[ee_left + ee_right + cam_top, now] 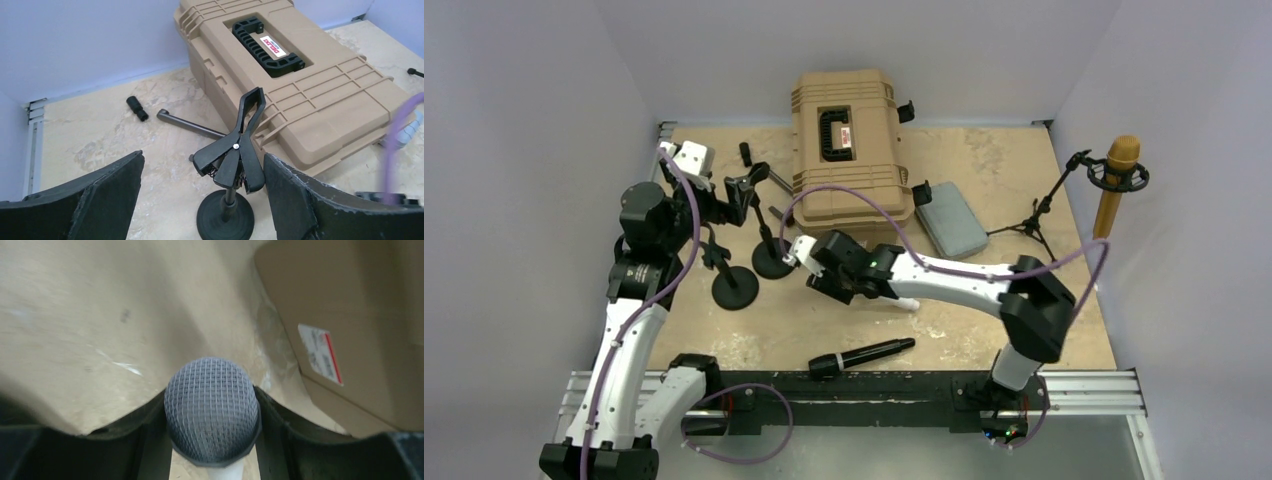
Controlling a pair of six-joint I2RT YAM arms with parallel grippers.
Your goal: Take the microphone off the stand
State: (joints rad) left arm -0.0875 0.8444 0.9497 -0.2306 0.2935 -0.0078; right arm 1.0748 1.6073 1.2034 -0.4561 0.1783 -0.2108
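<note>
The right gripper [212,437] clenches the microphone [212,405] by its mesh head, clear of the stand [225,220]; the left gripper [202,162] gapes around the empty clip [245,120]; likely rigid, smooth, mesh dentable; grip the barrel.

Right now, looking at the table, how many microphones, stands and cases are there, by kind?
Microphones: 3 (gold microphone, black microphone, mesh-headed microphone)
Stands: 3 (clip stand, round-base stand, tripod stand)
Cases: 2 (tan hard case, grey pouch)
Total: 8
</note>
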